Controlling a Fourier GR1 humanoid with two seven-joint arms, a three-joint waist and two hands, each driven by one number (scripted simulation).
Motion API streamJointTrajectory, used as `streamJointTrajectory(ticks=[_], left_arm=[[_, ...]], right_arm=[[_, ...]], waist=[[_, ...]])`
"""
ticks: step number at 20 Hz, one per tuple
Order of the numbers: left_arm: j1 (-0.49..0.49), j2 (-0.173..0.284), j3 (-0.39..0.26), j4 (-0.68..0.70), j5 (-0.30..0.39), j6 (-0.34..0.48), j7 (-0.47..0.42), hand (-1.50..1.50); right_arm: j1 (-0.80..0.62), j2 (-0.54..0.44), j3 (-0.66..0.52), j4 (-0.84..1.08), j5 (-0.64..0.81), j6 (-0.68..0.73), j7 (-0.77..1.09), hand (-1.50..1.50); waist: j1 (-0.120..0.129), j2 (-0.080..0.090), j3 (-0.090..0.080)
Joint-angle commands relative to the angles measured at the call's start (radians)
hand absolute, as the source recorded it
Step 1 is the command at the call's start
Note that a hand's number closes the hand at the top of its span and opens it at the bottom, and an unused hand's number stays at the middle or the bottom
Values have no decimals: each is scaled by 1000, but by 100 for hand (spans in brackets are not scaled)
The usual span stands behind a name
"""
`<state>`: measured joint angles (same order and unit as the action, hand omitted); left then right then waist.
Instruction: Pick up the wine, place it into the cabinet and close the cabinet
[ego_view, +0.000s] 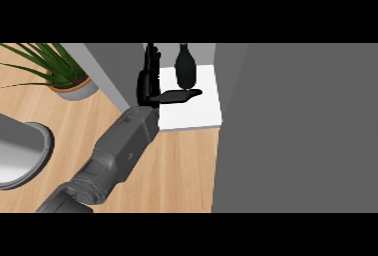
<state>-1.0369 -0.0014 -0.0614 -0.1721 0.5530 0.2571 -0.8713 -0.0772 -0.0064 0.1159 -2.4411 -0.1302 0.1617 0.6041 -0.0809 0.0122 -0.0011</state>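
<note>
The wine bottle (184, 67) is seen standing upright on the white cabinet floor (199, 110), toward twelve o'clock in the head view, dark against the pale shelf. Just at its seven o'clock, a hand (159, 92) is reached into the cabinet, edge-on to the view; its fingers (150, 65) are held straight, pointing toward twelve o'clock, and its thumb (181, 95) is stretched out toward three o'clock, just below the bottle's base. Nothing is held by it. Whether the thumb touches the bottle cannot be told. Which of the robot's hands this is cannot be told from the view; only one forearm (122, 147) is shown, running from seven o'clock up to the cabinet.

At three o'clock of the shelf, a wide grey cabinet door (295, 130) is seen, taking up the right part of the view. A grey cabinet wall (111, 75) is seen at nine o'clock of the hand. The wooden counter (177, 170) lies at six o'clock. A potted plant (63, 75) stands at ten o'clock, and part of a grey cylindrical object is seen at eight o'clock.
</note>
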Motion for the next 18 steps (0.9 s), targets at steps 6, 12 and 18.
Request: streamJointTrajectory(ticks=[6,12,18], left_arm=[[160,1,-174,-147,160,36,5,-150],[357,1,-454,-497,271,212,55,-150],[529,1,-600,-729,236,376,49,-150]], right_arm=[[-60,6,56,-52,50,-80,60,-150],[-16,-2,18,-80,27,-67,73,-150],[47,-24,-20,-81,6,-36,15,-150]], waist=[[16,-7,-1],[52,-18,0],[75,-17,2]])
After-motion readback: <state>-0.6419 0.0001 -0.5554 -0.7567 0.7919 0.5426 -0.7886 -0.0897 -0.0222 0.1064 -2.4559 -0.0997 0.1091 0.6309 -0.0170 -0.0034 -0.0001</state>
